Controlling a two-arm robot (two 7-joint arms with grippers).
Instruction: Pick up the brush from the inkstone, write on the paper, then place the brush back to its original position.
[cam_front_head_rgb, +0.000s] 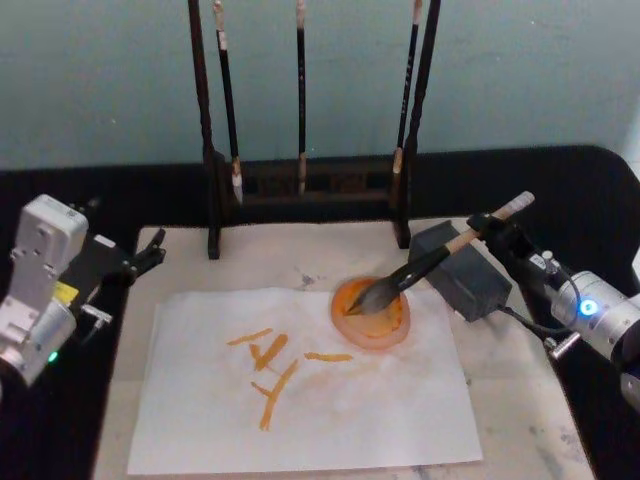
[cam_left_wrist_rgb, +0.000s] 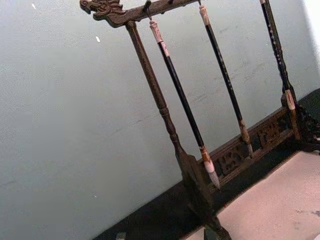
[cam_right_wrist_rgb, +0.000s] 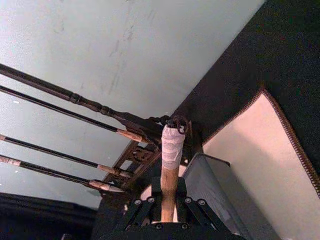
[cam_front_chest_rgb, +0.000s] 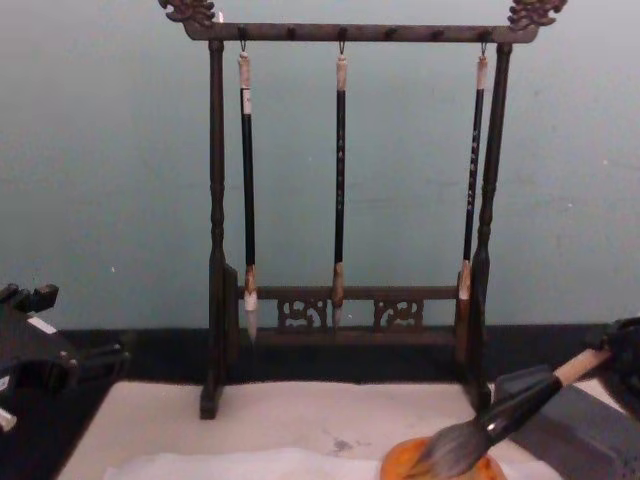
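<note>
My right gripper (cam_front_head_rgb: 497, 233) is shut on the tan handle of the brush (cam_front_head_rgb: 432, 262) near its upper end. The brush slants down to the left, and its dark bristle tuft rests in a round orange dish (cam_front_head_rgb: 372, 320). The handle (cam_right_wrist_rgb: 170, 150) stands between the fingers in the right wrist view. The dark grey inkstone (cam_front_head_rgb: 468, 280) lies just under the brush's shaft, beside the dish. The white paper (cam_front_head_rgb: 330, 410) lies on the beige mat (cam_front_head_rgb: 520, 420) and bears several orange strokes left of the dish. My left gripper (cam_front_head_rgb: 148, 252) is parked open at the mat's left edge.
A dark wooden brush stand (cam_front_head_rgb: 300, 190) with three slim hanging brushes stands along the back of the mat, behind the dish and inkstone. A black cloth covers the table around the mat. The blue-green wall is close behind.
</note>
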